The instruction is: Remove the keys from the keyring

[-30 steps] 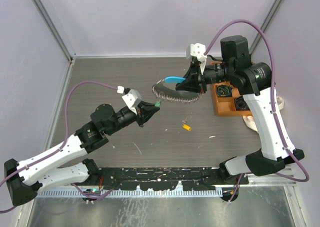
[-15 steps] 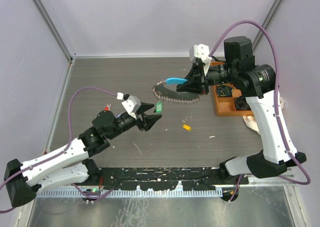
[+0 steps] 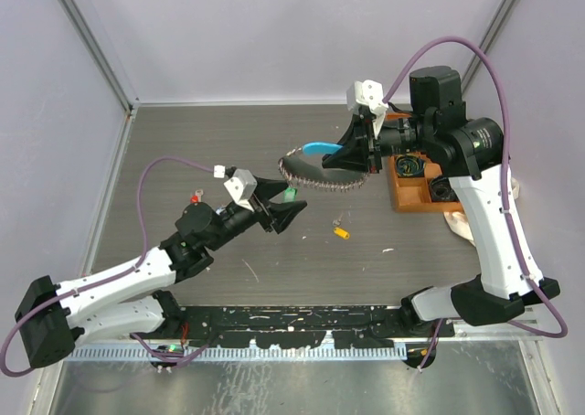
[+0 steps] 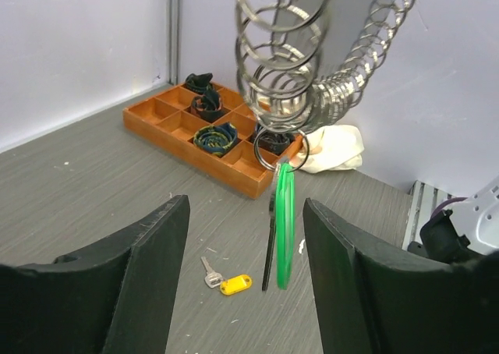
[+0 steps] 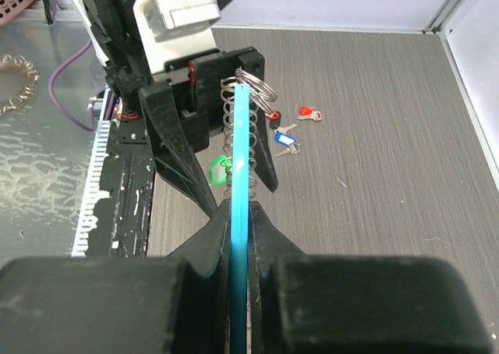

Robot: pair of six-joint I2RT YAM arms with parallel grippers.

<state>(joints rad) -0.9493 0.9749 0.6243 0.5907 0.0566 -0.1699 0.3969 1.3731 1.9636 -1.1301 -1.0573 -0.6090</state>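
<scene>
Under coiled keyring [image 4: 344, 87], flat green key [image 4: 285, 223]

Bright, even light; soft shadows; near foreground blurred

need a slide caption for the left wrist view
Open left hand flanks the green key hanging from the coiled keyring; yellow key on the table, orange tray behind.

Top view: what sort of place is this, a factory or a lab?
Probably a robotics lab test cell: a left arm and right arm bolted to a grey table, plain pale walls boxing it in, an orange parts tray.
</scene>
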